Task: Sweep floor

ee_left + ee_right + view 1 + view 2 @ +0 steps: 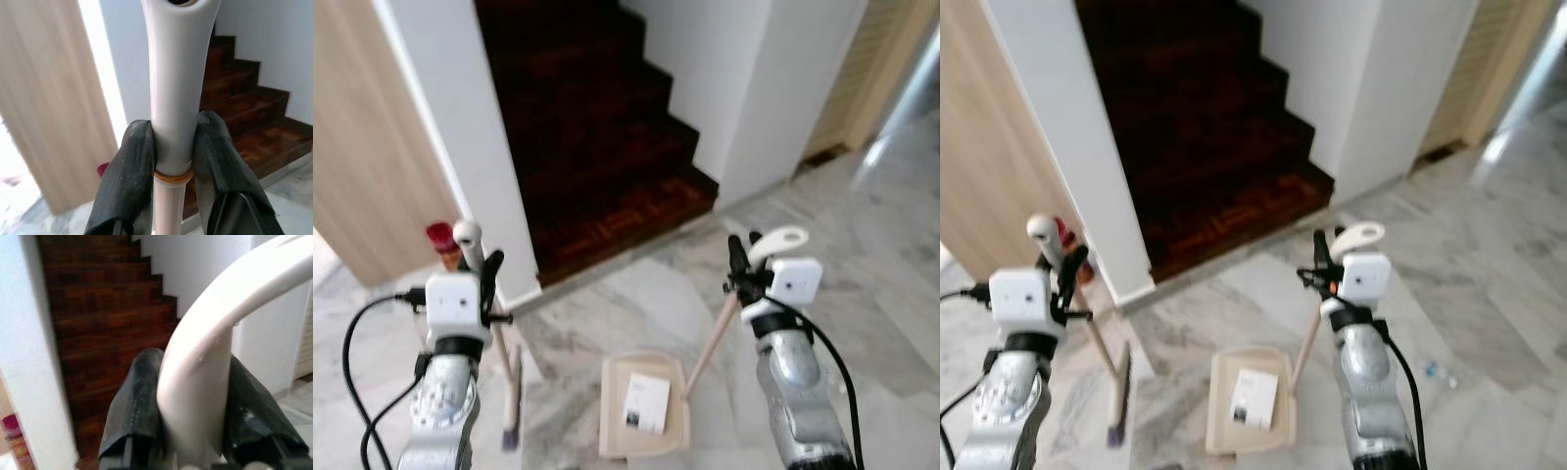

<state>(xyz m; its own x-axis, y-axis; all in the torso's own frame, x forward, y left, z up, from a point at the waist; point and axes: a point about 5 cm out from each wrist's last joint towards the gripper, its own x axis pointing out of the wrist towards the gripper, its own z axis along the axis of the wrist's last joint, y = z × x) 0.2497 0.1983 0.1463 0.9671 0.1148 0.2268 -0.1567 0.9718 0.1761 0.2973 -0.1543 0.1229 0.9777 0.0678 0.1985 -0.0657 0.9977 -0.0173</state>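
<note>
A beige dustpan (644, 406) sits flat on the marble floor (862, 294) just ahead of the robot, with a white scrap of paper (646, 402) lying inside it. Its long handle (713, 341) slants up to the right gripper (190, 396), whose two black fingers are closed around the curved white grip. To the left, the broom (507, 377) stands almost upright with its dark bristle tip on the floor beside the pan, and the left gripper (173, 156) is clamped on the white upper handle, just above an orange band. Both tools are gripped near their top ends, so the judged risk is leverage: a hard push at the bristles could twist the broom in the fingers, and a tug on the pan handle could tip the pan and spill the paper. The black cable (357, 362) looping by the left arm could snag on a wide swing. Ahead, a white wall corner (460, 147) and the bottom step of the dark wooden staircase (607, 166) close off forward room; a small red container (443, 245) stands by the wall near the broom's top. Open floor lies to the right and toward the robot.
</note>
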